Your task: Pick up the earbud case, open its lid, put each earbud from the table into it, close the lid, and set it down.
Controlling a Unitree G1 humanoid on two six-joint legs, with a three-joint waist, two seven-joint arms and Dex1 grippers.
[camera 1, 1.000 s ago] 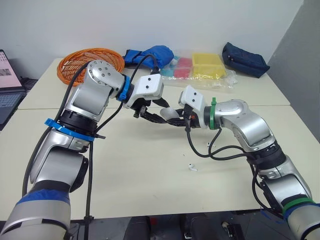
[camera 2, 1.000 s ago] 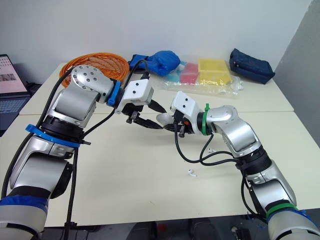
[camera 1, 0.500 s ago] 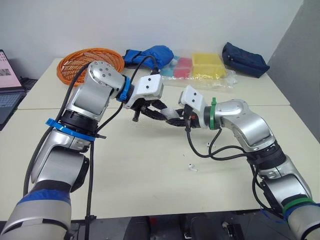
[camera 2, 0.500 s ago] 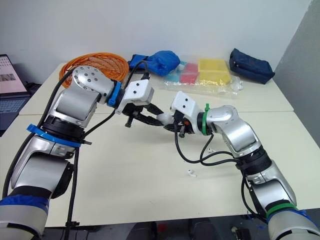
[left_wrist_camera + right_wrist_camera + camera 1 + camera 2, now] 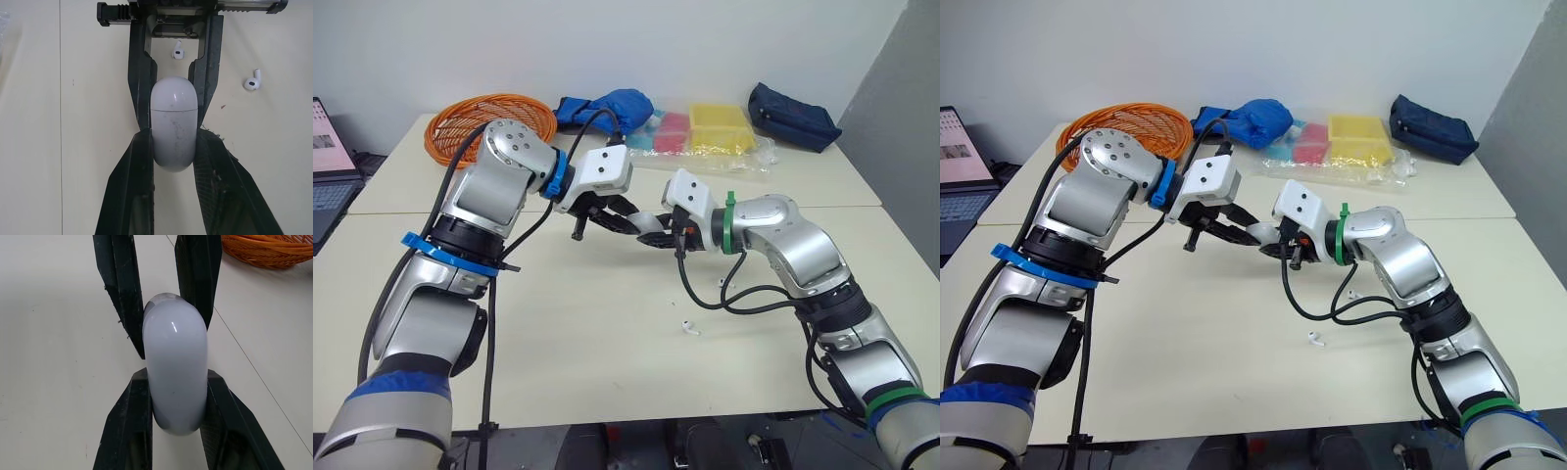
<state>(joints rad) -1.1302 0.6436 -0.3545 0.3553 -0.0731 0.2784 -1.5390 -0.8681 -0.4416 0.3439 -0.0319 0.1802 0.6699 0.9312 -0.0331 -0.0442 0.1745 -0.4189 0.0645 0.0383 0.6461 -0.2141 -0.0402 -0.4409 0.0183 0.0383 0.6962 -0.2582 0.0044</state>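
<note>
A white earbud case [image 5: 173, 129], lid shut, hangs above the table's middle [image 5: 647, 228]. My right gripper [image 5: 176, 382] is shut on one end of it. From the opposite side, my left gripper [image 5: 173, 142] clamps the other end, so both sets of black fingers press the case's sides. Two white earbuds lie on the table below and to the right: one [image 5: 721, 283] near my right forearm, the other [image 5: 689, 328] closer to the front edge. In the left wrist view both earbuds [image 5: 178, 50] [image 5: 252, 81] appear past the case.
An orange wire basket [image 5: 480, 117] stands at the back left. A blue bag [image 5: 612, 106], clear bags with yellow and pink items [image 5: 715, 132] and a navy pouch [image 5: 791, 116] line the back. A laptop [image 5: 328, 157] sits at far left.
My left gripper has closed its fingers on the case's free end. The right gripper has kept the case in place.
</note>
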